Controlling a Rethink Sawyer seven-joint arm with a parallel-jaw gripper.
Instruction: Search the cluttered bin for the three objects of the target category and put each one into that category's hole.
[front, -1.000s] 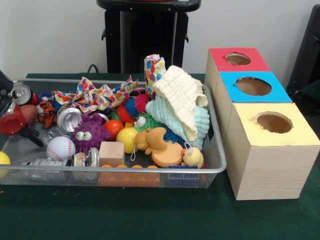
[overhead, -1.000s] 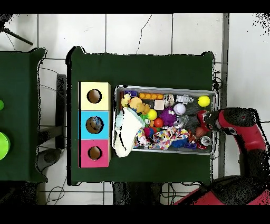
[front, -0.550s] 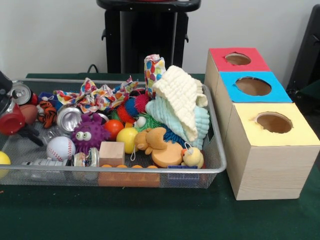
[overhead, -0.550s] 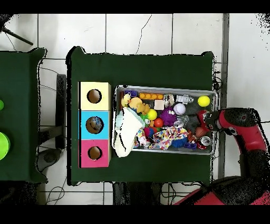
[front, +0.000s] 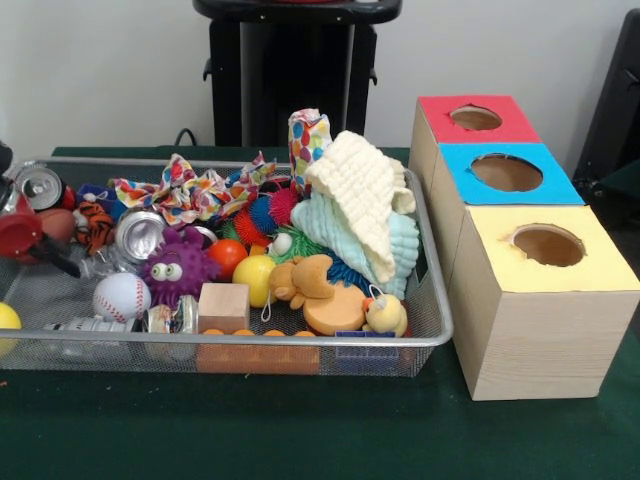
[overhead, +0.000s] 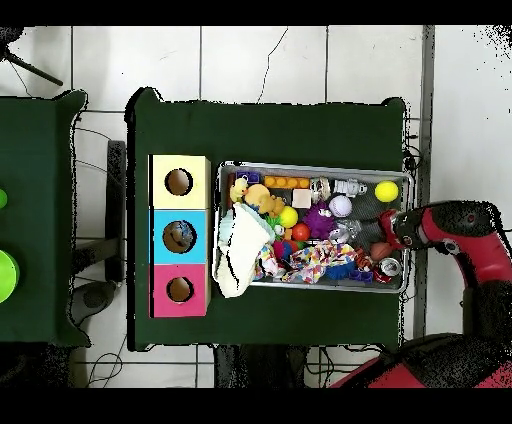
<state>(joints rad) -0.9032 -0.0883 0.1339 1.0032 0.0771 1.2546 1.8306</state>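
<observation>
A wire bin (front: 300, 340) (overhead: 310, 167) is heaped with mixed items: crushed silver cans (front: 138, 235), a baseball (front: 120, 295), a purple spiky toy (front: 178, 265), a wood block (front: 223, 305), a yellow ball (front: 255, 278) and a cream cloth (front: 365, 200) on a pale blue one. Beside the bin stand three wooden boxes with round holes: red (front: 440, 112), blue (front: 460, 165) and yellow (front: 545, 290). My gripper (front: 22, 235) (overhead: 385, 232) hangs low at the bin's end farthest from the boxes, next to a can (front: 40, 185). Most of it is cut off by the front view's left edge.
The red arm (overhead: 460, 235) reaches in over the bin's end wall. In the overhead view the boxes run yellow (overhead: 195, 165), blue (overhead: 195, 215), pink-red (overhead: 195, 300). A patterned fabric (front: 190, 195) and a brown toy bear (front: 300, 278) lie among the clutter.
The gripper has drifted outward toward the bin's end wall, away from the boxes, and less of it shows in the front view. The bin's contents have barely moved.
</observation>
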